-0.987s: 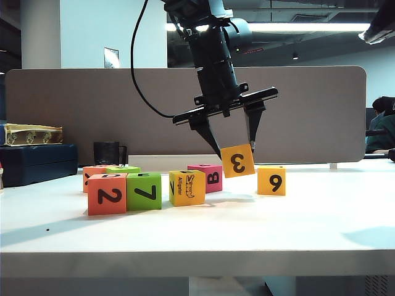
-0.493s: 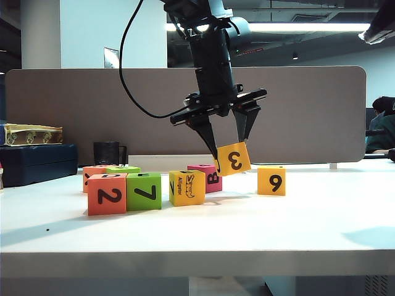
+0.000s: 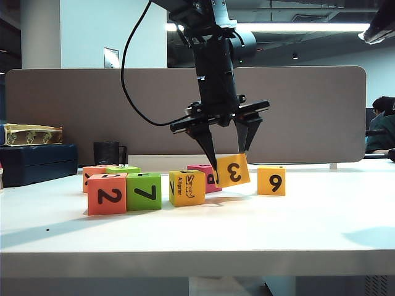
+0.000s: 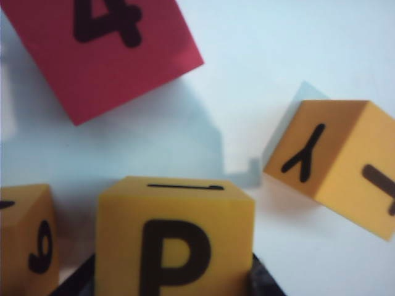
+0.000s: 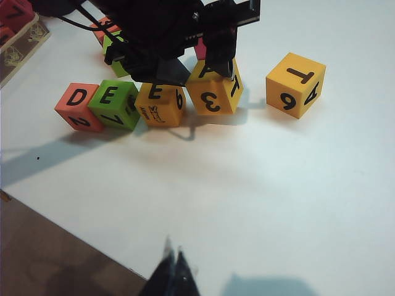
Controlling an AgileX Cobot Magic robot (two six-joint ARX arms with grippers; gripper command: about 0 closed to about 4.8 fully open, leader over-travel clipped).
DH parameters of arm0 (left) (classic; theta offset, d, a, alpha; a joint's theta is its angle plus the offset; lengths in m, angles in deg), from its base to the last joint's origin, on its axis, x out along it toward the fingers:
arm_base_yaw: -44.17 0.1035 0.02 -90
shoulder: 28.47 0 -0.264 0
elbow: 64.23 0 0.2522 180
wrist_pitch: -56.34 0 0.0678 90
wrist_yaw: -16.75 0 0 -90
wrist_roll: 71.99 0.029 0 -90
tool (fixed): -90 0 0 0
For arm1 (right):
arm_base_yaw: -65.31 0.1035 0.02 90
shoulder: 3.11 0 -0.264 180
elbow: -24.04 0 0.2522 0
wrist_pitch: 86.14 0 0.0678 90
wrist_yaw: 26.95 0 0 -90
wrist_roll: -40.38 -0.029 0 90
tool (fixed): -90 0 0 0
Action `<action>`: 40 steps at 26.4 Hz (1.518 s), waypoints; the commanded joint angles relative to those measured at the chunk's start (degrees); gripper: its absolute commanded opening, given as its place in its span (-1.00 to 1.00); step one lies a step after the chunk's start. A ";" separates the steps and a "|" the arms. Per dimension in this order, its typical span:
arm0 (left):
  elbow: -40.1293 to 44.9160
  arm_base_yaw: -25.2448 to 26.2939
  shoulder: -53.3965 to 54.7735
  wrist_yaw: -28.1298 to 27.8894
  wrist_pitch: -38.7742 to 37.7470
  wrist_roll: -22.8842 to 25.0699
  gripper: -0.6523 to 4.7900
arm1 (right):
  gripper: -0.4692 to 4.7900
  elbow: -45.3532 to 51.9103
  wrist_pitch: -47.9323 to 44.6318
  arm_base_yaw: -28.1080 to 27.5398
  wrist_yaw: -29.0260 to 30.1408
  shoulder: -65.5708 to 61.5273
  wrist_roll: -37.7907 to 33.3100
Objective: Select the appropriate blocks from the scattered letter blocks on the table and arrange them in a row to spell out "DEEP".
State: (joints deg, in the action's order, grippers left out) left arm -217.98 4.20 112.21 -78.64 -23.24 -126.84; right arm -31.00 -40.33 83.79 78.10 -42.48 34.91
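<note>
Nearest the exterior camera: the table (image 3: 197, 237), front edge bare. The row sits at about 9 o'clock from centre: salmon block (image 3: 107, 193) showing 2, touching the green block (image 3: 144, 191) showing 7, then the alligator block (image 3: 187, 187) just beside it with a thin gap. From the right wrist view their tops read D, E, E.

Next out: left gripper (image 3: 228, 161) pinching the 3 block (image 3: 233, 171), fingers on opposite side faces, block tilted, lower corner close to or just off the table, just beside the alligator block at its 3 o'clock. Left wrist view shows P on the top face (image 4: 174, 243). So this is the last letter.

Placement advice, my judgement: level the block before lowering, since it hangs corner-down. Line its front face up with the alligator block's front face, set down flat with a small gap, then nudge in. Open only once it sits flat. Watch the finger on the alligator side; it could shove the E out of line.

Farther: the 9 block (image 3: 271, 180) well apart at 3 o'clock, pink-red block (image 3: 208, 177) behind the row.

Right gripper (image 5: 173, 269): fingers pressed together, parked near the front table edge, away from the blocks.
</note>
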 commanded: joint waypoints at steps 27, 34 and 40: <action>-0.09 0.00 0.76 2.64 2.23 6.25 0.53 | -0.84 -0.37 -0.55 0.02 0.13 0.02 0.15; -0.37 0.85 0.37 3.21 -1.95 10.19 0.55 | -0.84 -0.37 -0.50 0.02 0.11 0.02 0.15; -0.37 1.75 -2.19 2.82 0.39 15.69 0.63 | -0.84 -0.37 -0.63 0.02 0.07 -0.22 0.15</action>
State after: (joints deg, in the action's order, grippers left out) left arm -218.09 5.34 111.64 -75.40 -24.18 -113.25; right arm -31.00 -40.35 83.79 78.10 -42.48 34.91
